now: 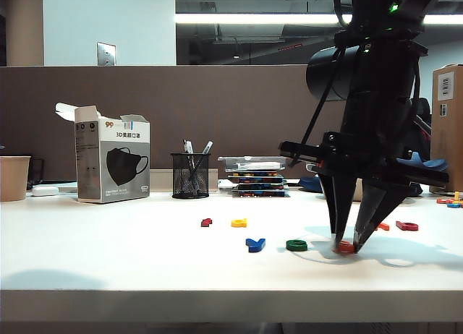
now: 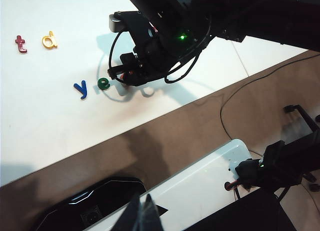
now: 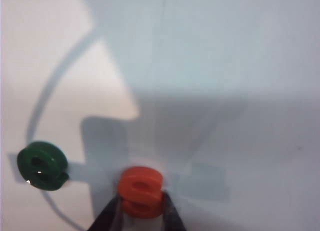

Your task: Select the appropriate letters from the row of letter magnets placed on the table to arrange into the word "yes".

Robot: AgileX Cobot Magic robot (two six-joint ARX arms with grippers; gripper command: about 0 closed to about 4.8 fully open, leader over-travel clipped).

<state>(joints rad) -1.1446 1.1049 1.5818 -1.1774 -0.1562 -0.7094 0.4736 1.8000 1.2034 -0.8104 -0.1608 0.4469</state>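
White laminate makes up the table (image 1: 108, 254), a plain desk with a pale front edge, set against a brown partition with a ceiling light strip glowing behind it. At the back stand a mask box (image 1: 112, 161) printed "3D" with Chinese characters and a picture of a black mask, a black mesh pen cup (image 1: 190, 176), a paper cup (image 1: 14, 177) and a stack of shallow trays (image 1: 259, 176). The right gripper (image 1: 354, 241) points down at the table with its two dark fingers closed on the orange-red letter (image 3: 142, 191), an "s" pinched at its lower end (the right wrist view shows a fingertip (image 3: 111, 218) on each side of it). Just beside the jaws lies the green letter (image 1: 296, 245), an "e", and past it the blue letter (image 1: 255, 243), a "y", so the three sit in a line on the table. Further from the jaws, behind that line, lie the yellow letter (image 1: 239, 223) and the dark red letter (image 1: 207, 222), read as "d" and "t" from the left wrist view. On the other side of the jaws rest two more red-toned letters (image 1: 406, 225). The left gripper shows in the left wrist view, its jaws shut on nothing.
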